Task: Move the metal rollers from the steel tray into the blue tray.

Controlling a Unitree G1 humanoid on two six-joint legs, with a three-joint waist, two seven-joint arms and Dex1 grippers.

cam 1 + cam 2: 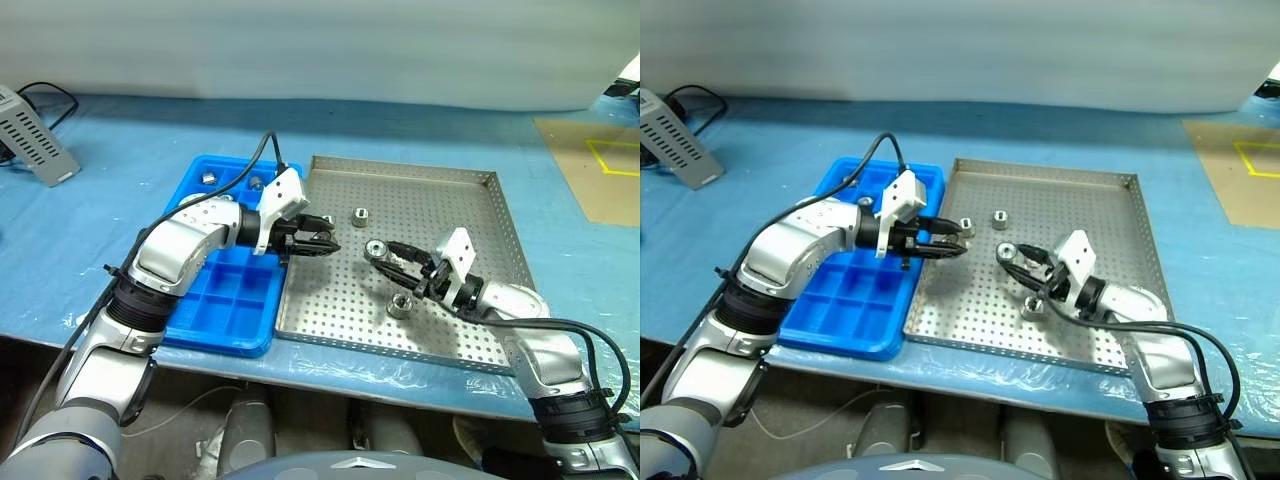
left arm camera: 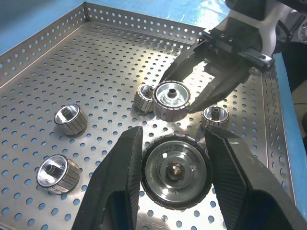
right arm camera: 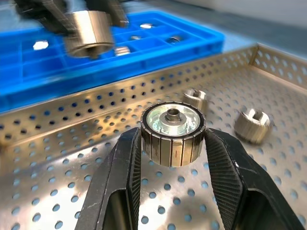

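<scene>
A: Left gripper (image 1: 322,243): we are holding it clamped on one roller (image 2: 176,171), above the steel tray (image 1: 470,180) near the edge that borders the blue tray (image 1: 222,318). Right gripper (image 1: 378,252): we are gripping a second roller (image 3: 172,133) between its two fingers, above the middle of the steel tray.

B: Loose stock, please.

A: We are counting loose metal rollers on the perforated floor: two (image 1: 360,214) toward the far rim, two (image 1: 400,305) just beside the right gripper. Blue tray: we are seeing several more rollers (image 1: 210,178) lying in its far compartments, while the near compartments are showing bare blue.

B: Step in hand?

A: We are judging it as carrying: both pieces are up, neither is over a compartment yet. The left one is nearer the blue tray, so we are sending it first.

B: Handling notes?

A: We are keeping both grips firm, since smooth metal may slip. We are crossing the steel rim with room to spare, centring over one bare compartment, lowering close, then parting the fingers. We are keeping the right arm back until the left one is clear, because the two grippers are near each other.
</scene>
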